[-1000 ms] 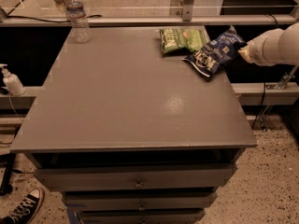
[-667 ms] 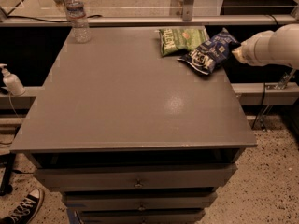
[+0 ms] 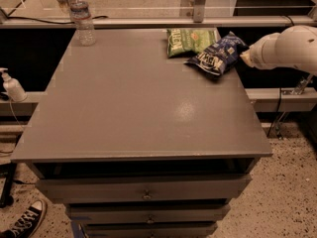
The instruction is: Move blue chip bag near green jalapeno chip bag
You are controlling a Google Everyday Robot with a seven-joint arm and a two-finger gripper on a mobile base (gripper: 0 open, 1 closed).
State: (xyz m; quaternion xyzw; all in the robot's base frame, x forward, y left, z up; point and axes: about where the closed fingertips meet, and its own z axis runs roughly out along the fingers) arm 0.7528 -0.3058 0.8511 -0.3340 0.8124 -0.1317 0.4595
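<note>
Two bags sit at the far right of the table (image 3: 138, 108), near its back edge. Green bag (image 3: 190, 40) lies flat, pale lettering toward its left end. Blue bag (image 3: 214, 56) is just to the right & a bit nearer the camera, crumpled, tilted so its right end rises toward the table's right edge. Its upper-left side runs right up to the green bag's lower-right corner; can't tell if they touch or overlap.

Gripper (image 3: 244, 57) comes in from the right, off the table's edge, at the tip of the white arm (image 3: 290, 46). It's right against the blue bag's raised right end. Whether it's spread, closed or pinching the bag: can't tell, the tip is hidden by the wrist & the bag.

Rest of scene: clear water bottle (image 3: 81, 15) stands upright at the back-left corner of the table, well apart from the bags. Under the tabletop, drawers (image 3: 143, 188) w/ small knobs. Left of the table, a pump bottle (image 3: 12, 86) sits on a low ledge. Bottom left on the speckled floor, a black sneaker (image 3: 25, 223) w/ white laces. A dark cable (image 3: 275, 114) hangs down on the right, below the arm.
</note>
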